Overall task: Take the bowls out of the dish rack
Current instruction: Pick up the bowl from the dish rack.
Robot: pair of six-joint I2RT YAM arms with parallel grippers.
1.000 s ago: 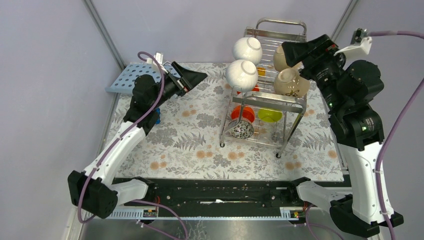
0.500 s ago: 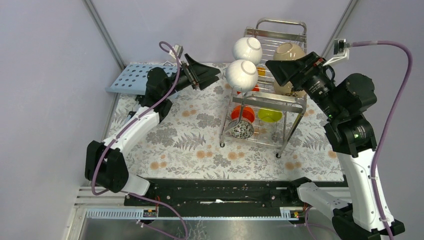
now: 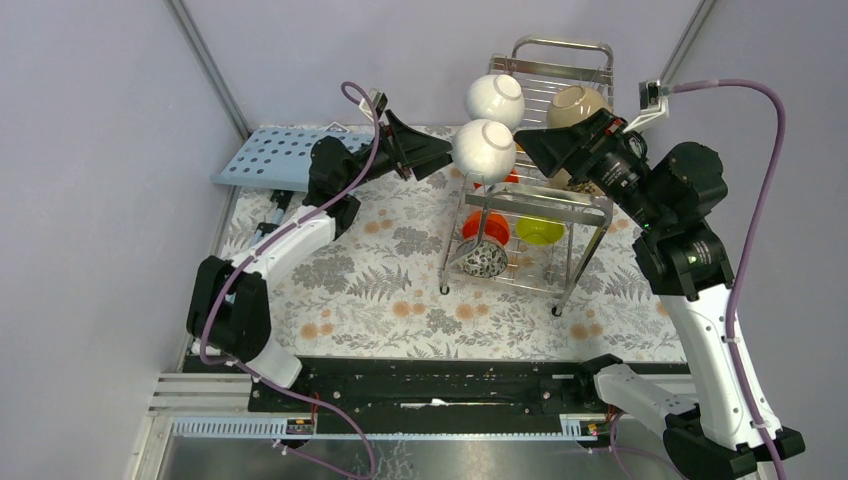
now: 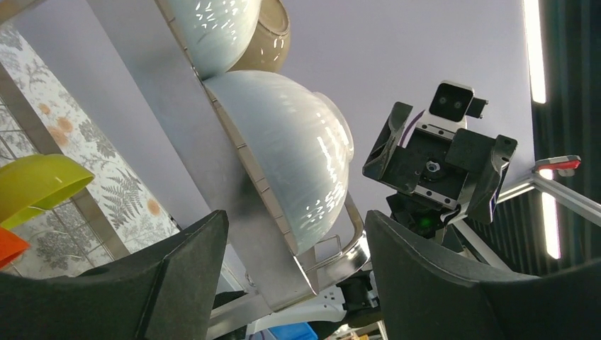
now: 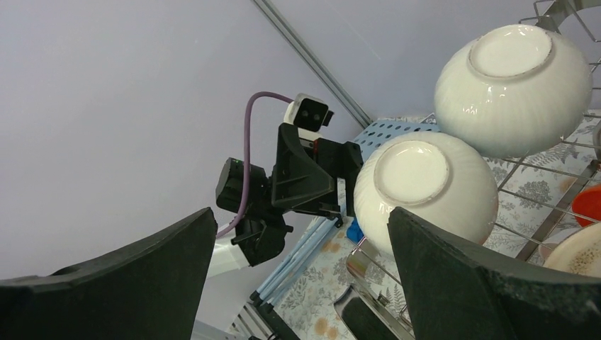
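Four glossy round bowls (image 3: 483,148) top the steel-wire dish rack (image 3: 545,203); left gripper (image 4: 296,219), right gripper (image 5: 301,216) both gape.

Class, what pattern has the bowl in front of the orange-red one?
The bowl is speckled black-and-white; best in top external view.

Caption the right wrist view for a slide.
Open right gripper faces the nearer white bowl on the dish rack, left gripper beyond.

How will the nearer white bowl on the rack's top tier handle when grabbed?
The nearer white bowl looks glossy, so probably slippery. It seems rigid ceramic: likely stiff and breakable if dropped. Round and propped tilted in the dish rack, it may roll when nudged.
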